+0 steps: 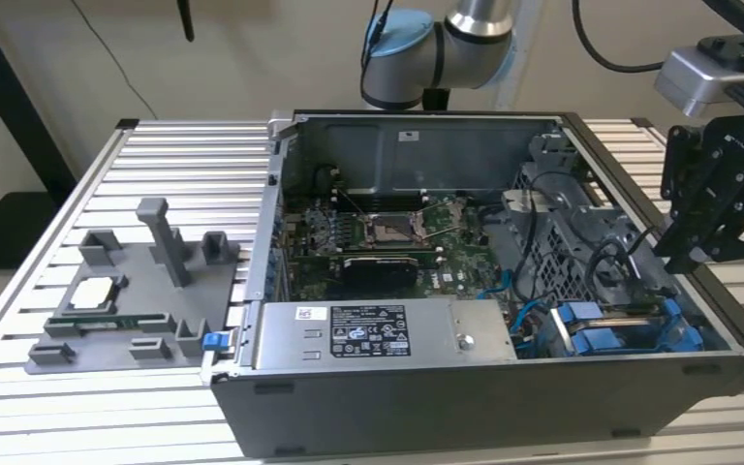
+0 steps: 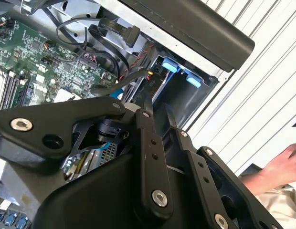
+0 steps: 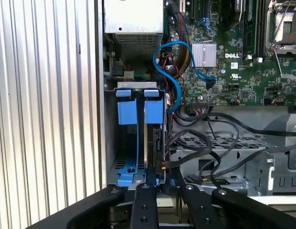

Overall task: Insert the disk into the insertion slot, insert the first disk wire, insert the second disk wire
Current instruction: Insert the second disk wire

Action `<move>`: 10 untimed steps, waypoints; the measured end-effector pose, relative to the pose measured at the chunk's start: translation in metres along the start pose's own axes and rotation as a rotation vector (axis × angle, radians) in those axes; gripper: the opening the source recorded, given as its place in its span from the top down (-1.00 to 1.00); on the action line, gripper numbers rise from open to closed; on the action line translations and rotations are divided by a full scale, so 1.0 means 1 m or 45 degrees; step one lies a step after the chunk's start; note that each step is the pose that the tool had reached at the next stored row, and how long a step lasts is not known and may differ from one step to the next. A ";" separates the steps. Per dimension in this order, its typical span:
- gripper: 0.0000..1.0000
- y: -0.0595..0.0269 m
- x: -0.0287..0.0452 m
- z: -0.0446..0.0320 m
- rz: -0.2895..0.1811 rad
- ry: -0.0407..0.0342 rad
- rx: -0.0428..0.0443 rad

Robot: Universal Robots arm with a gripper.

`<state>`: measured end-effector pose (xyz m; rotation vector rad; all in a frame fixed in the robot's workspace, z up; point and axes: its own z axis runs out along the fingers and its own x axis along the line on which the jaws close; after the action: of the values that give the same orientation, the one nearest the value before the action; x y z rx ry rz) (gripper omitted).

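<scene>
Hovers at the exterior view's right side of the open computer case [image 1: 476,397], with the end effector [image 1: 682,254] above the case rim and pointed down toward the insertion slot [image 3: 111,143]. Grips nothing: shows a narrow gap between the black fingers [image 3: 142,205] in both wrist views. Finds the disk [image 3: 155,143] standing on edge inside the slot, clipped in its blue carrier [image 3: 128,112], just beyond the fingertips in the first wrist view. Brings a black wire [image 3: 173,163] up against the end of the disk nearest the end effector; cannot tell whether it is plugged in. Loops a blue cable [image 3: 173,76] from the motherboard [image 3: 243,71] toward the carrier's other end; cannot tell where it finishes. Rests on a slatted metal worktop [image 1: 88,417], with a grey parts fixture [image 1: 139,291] beside the case on the exterior view's left. Catches a person's hand [image 2: 281,167] beyond the case in the second wrist view.
</scene>
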<state>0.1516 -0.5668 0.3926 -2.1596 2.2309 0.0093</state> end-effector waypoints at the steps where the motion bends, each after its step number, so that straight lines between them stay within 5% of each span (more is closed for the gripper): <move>1: -1.00 0.0000 0.0000 0.0000 0.000 0.0000 0.000; 10: -1.00 -0.0106 -0.0006 0.0002 0.000 0.0001 -0.002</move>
<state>0.1622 -0.5665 0.3927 -2.1604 2.2317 0.0111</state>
